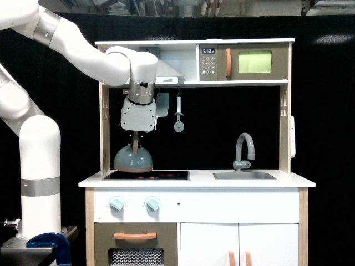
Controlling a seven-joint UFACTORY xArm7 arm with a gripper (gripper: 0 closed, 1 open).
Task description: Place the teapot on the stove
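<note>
1. Exterior view: I see the fingers (135,139) pinching the teapot (133,159) by its upright wooden handle, left of the frame's centre.
2. The teapot sits low over the left end of the stove (146,175); whether its base touches the panel I cannot tell.
3. To do this well, I'd lower straight down, keep the pot level, and let go only once the rim rests flat, then lift clear of the handle.
4. Count: one teapot, one stove, one faucet (244,150), two knobs (134,204) under the surface (288,179).
</note>
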